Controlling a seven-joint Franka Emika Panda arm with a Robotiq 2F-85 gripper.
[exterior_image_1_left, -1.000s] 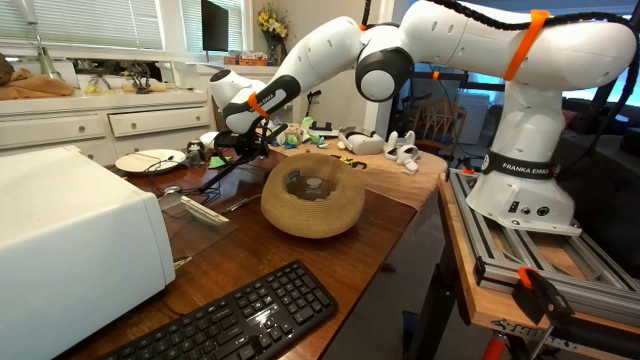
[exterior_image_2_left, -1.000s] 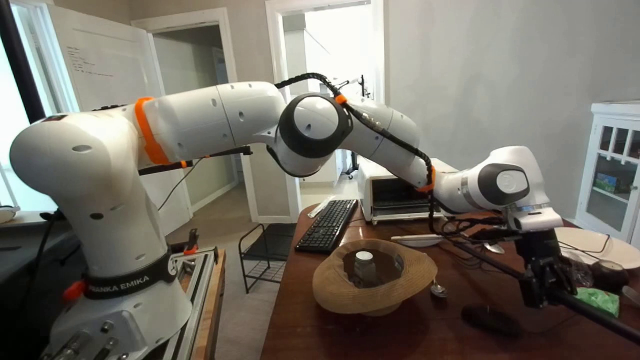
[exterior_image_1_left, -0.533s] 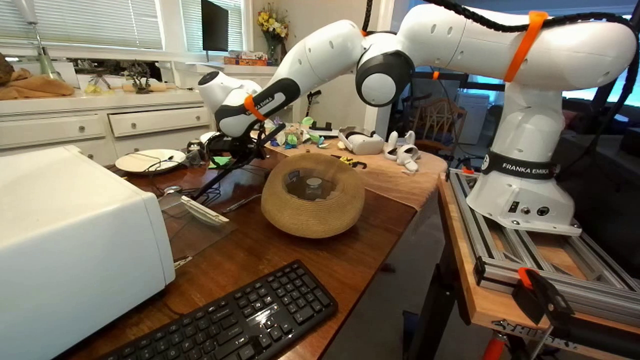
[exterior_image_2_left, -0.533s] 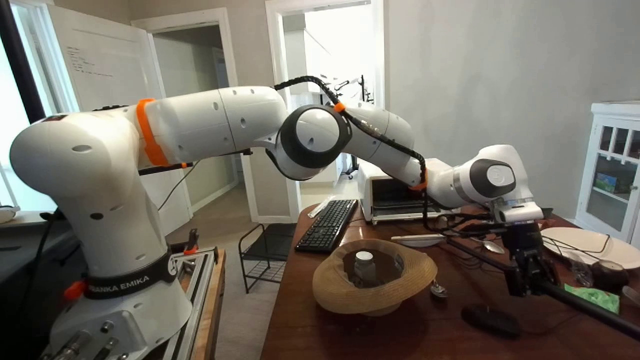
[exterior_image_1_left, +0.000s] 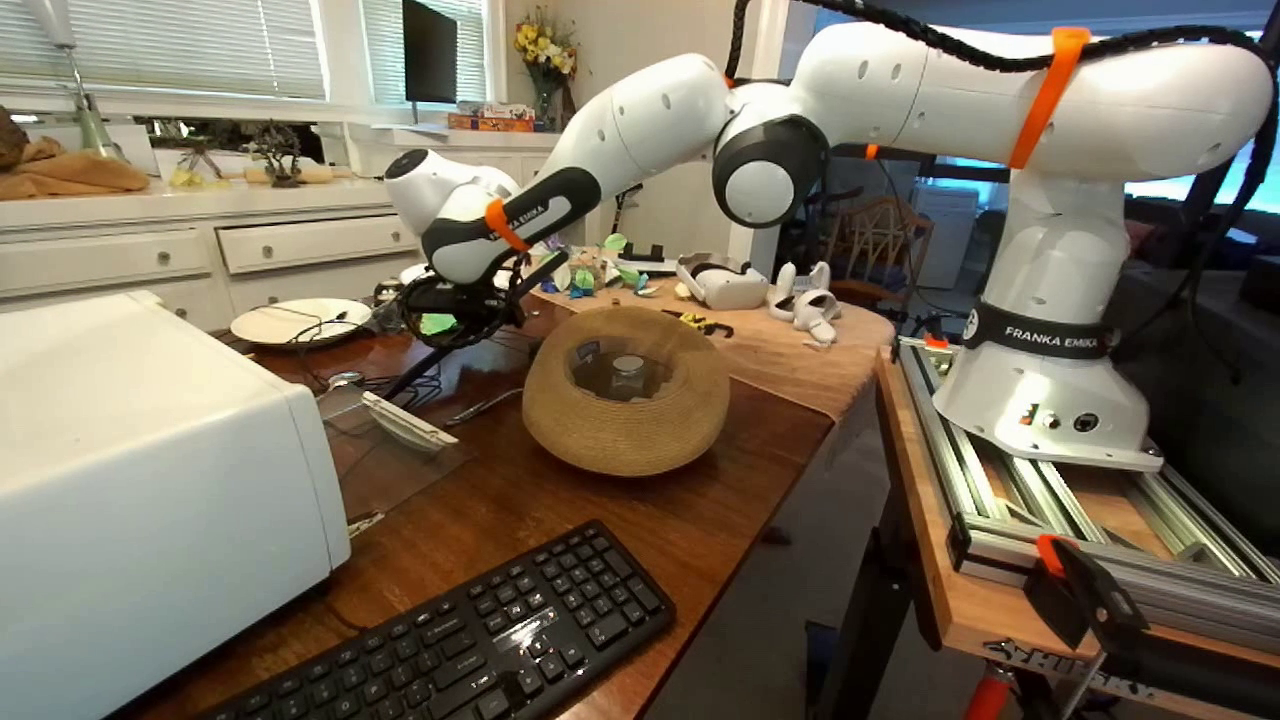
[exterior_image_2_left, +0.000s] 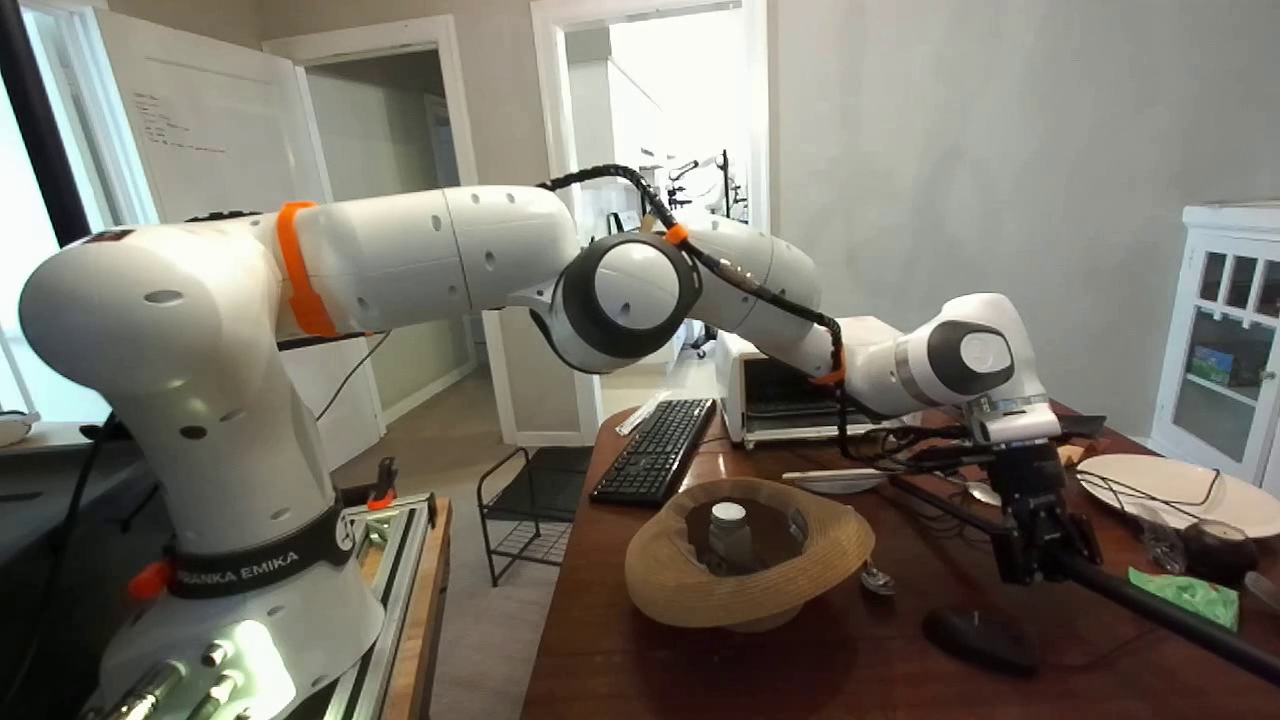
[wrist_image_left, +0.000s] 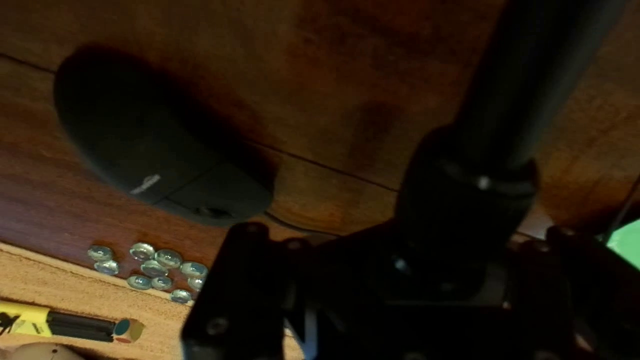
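Note:
My gripper (exterior_image_2_left: 1045, 570) is shut around a long black rod (exterior_image_2_left: 1160, 608) and holds it above the dark wooden table. The rod slants out on both sides of the jaws. In the wrist view the gripper (wrist_image_left: 400, 270) is dark, and the rod (wrist_image_left: 540, 75) runs up to the right from a black collar between the fingers. A black mouse (exterior_image_2_left: 980, 640) lies on the table below and beside the gripper; it also shows in the wrist view (wrist_image_left: 150, 135). An upturned straw hat (exterior_image_2_left: 750, 590) with a white-lidded jar (exterior_image_2_left: 729, 540) inside stands apart from the gripper.
A white plate (exterior_image_2_left: 1210, 495), a dark round candle (exterior_image_2_left: 1218, 552) and a green packet (exterior_image_2_left: 1190, 597) lie near the gripper. A toaster oven (exterior_image_1_left: 150, 420) and keyboard (exterior_image_1_left: 500, 630) are at the table's other end. Several glass pebbles (wrist_image_left: 155, 265) show by a table edge.
The arm has sunk a little, and the gripper has shifted left in both exterior views, with the rod moving along in its grip. The hat and the table things have not moved.

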